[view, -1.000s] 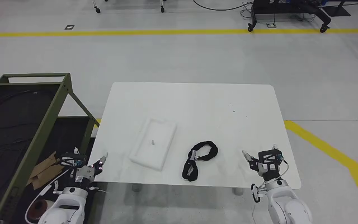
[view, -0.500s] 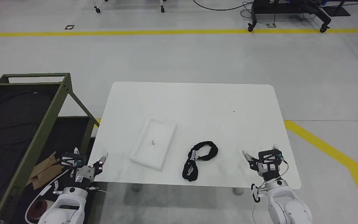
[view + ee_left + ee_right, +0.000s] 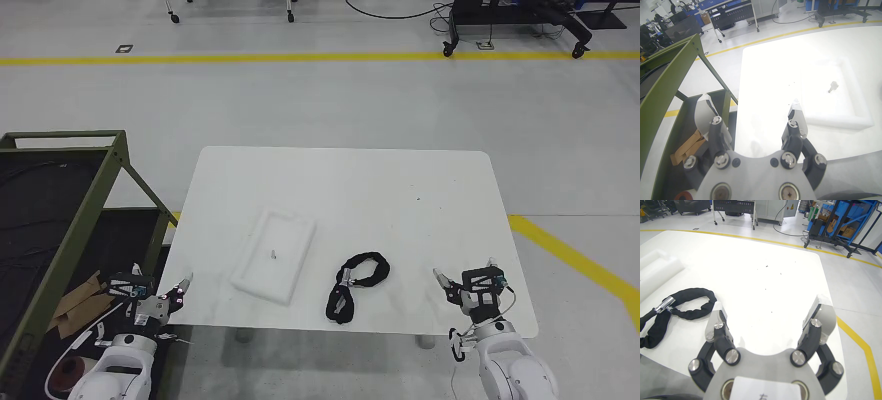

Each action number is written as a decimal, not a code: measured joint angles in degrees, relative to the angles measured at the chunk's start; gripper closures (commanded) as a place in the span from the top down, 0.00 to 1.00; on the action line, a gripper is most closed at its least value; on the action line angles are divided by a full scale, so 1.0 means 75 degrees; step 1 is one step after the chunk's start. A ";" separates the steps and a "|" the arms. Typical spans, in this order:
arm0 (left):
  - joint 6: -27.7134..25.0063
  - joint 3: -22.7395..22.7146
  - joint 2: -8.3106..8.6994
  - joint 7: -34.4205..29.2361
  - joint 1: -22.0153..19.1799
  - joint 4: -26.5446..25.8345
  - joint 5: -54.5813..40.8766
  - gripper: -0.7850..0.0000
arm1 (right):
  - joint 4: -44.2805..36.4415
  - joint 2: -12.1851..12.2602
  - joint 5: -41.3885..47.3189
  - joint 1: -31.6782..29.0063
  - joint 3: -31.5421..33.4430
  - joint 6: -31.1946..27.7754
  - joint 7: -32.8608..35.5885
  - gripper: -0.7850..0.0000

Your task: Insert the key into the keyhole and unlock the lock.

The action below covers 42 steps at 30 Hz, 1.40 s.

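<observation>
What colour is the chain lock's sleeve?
Sleeve is black; lock body silver. Best in right wrist view.

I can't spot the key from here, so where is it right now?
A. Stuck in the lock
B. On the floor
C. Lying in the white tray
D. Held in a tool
C: the key lies loose inside the tray, apart from the lock on the table.
</observation>
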 measured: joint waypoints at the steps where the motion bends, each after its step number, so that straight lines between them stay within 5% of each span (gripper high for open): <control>1: 0.0000 0.0000 0.0000 0.0000 0.0000 0.0000 0.0000 0.84 | 0.0000 0.0000 0.0000 0.0000 0.0000 0.0000 0.0000 1.00; 7: 0.0000 0.0000 0.0000 0.0000 0.0000 0.0000 0.0000 0.84 | 0.0000 0.0000 0.0000 0.0000 0.0000 0.0000 0.0000 1.00; 8: 0.0000 0.0000 0.0000 0.0000 0.0000 0.0000 0.0000 1.00 | 0.0000 0.0000 0.0000 0.0000 0.0000 0.0000 0.0000 1.00; 10: -0.0070 0.0031 0.0000 -0.0068 -0.0038 -0.0032 -0.0014 1.00 | 0.0000 0.0000 0.0000 0.0000 0.0000 0.0000 0.0000 1.00; 19: 0.0014 0.0486 -0.0068 -0.2459 -0.0956 -0.0830 -0.0617 1.00 | 0.0000 0.0000 0.0000 0.0000 0.0000 0.0000 0.0000 1.00; 34: 0.0845 0.2170 -0.0326 -0.7220 -0.4333 -0.0498 -0.1627 1.00 | 0.0000 0.0000 0.0000 0.0000 0.0000 0.0000 0.0000 1.00; 42: 0.0646 0.2681 -0.0480 -1.0123 -0.6691 0.1212 -0.3295 1.00 | 0.0000 0.0000 0.0000 0.0000 0.0000 0.0000 0.0000 1.00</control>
